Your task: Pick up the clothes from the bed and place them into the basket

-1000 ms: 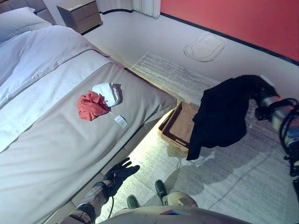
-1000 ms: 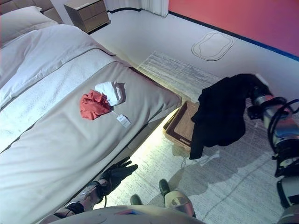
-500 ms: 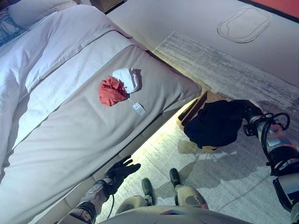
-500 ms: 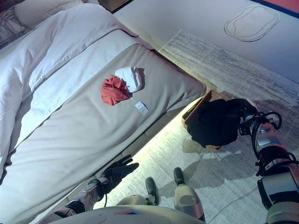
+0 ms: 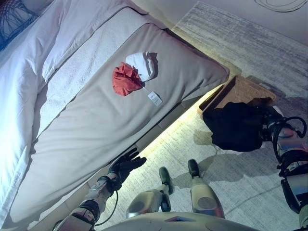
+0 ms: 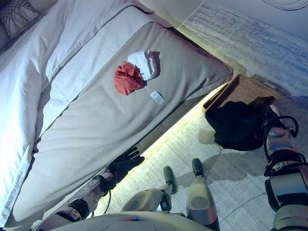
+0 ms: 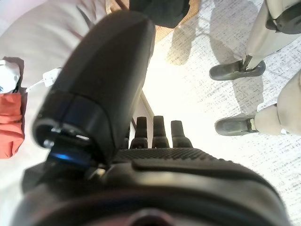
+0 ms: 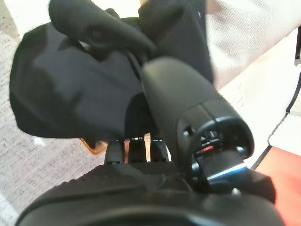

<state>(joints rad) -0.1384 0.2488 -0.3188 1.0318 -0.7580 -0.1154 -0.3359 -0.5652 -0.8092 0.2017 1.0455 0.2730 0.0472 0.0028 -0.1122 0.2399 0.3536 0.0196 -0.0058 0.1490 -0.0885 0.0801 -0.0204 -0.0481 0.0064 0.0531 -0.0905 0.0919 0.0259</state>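
Observation:
A black garment (image 5: 237, 126) sits bunched over the near end of the wicker basket (image 5: 245, 89), on the floor by the bed's foot corner. My right hand (image 8: 141, 188) is shut on the black garment (image 8: 70, 94), fingers curled into the cloth. On the beige bed cover (image 5: 96, 130) lie a crumpled red cloth (image 5: 125, 79) and a white cloth (image 5: 143, 64) touching it, with a white tag (image 5: 155, 98) beside them. Low beside the bed's edge, my left hand (image 5: 126, 165) is open and holds nothing.
A pale woven rug (image 5: 240, 192) covers the floor around the basket. A lit strip runs under the bed frame (image 5: 159, 139). White duvet and pillows (image 5: 29, 62) fill the far side of the bed.
The camera has tilted down. My right hand has lowered the black garment from hanging in the air to bunched on the basket. The left hand has moved at the same height.

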